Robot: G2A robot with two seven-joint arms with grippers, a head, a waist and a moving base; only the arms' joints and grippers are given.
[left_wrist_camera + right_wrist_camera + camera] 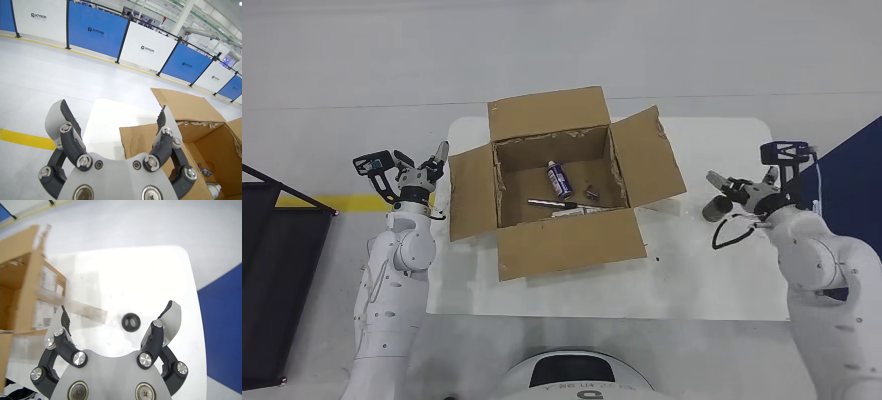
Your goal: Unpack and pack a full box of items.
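Around your tabletop (692,290) you have pale floor, a yellow line (24,139) on the left hand's side and a fence (98,32) of blue and white panels farther off. The box's 4 flaps are folded outward. The left flap (471,192) stands between the left hand (114,111) and the inside. The right flap (650,155), with a loose tape strip (85,311) hanging off it, stands between the right hand (118,309) and the inside.

The box (552,185) sits mid-tabletop between both hands. Your left hand hovers just beside the left flap, fingers spread, holding nothing. Your right hand is near the right flap's edge, fingers spread too, with a dark cylinder standing on the tabletop just ahead of them, apart from both fingers.

The box is brown cardboard, open, with torn edges. On its floor lie at least 4 things: a bottle (559,179) on its side, a thin stick (552,204) and a white item near the front wall, and a small metal part (592,191) beside them.
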